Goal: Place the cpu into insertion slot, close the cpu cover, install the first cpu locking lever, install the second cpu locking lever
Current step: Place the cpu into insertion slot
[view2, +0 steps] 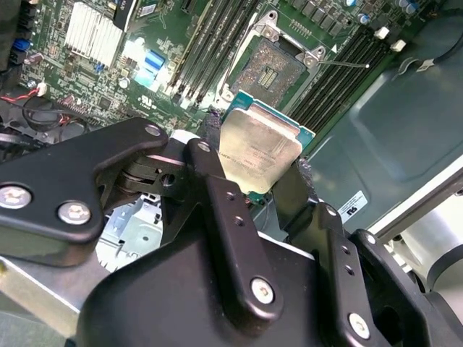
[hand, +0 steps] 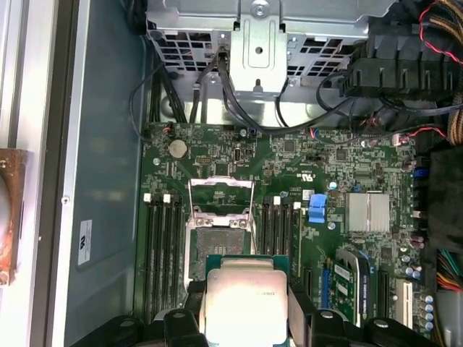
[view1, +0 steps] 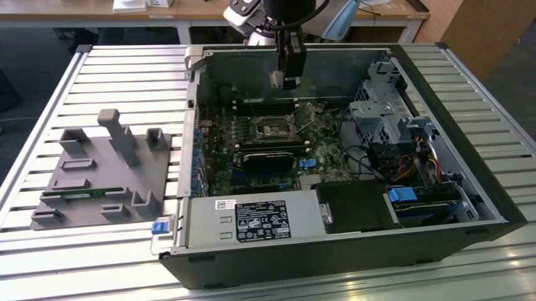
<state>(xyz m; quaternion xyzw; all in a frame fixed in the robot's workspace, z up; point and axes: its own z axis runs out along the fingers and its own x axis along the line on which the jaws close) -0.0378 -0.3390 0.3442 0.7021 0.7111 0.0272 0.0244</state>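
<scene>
The tool [view2: 255,165] was clamped on the cpu [view2: 262,141], its two fingers [view2: 217,195] pressing on opposite edges and the silver top turned up towards the arm's cameras. In the exterior view it hung above the circuit board [view1: 219,164] inside the open computer case [view1: 335,260], clear of it. The insertion slot [hand: 215,242] lay bare below. In both wrist views it showed just beyond the cpu's leading edge, near but apart, so the cpu seemed short of sitting squarely over it. The cpu cover [hand: 221,194] looked swung back off the slot.
</scene>
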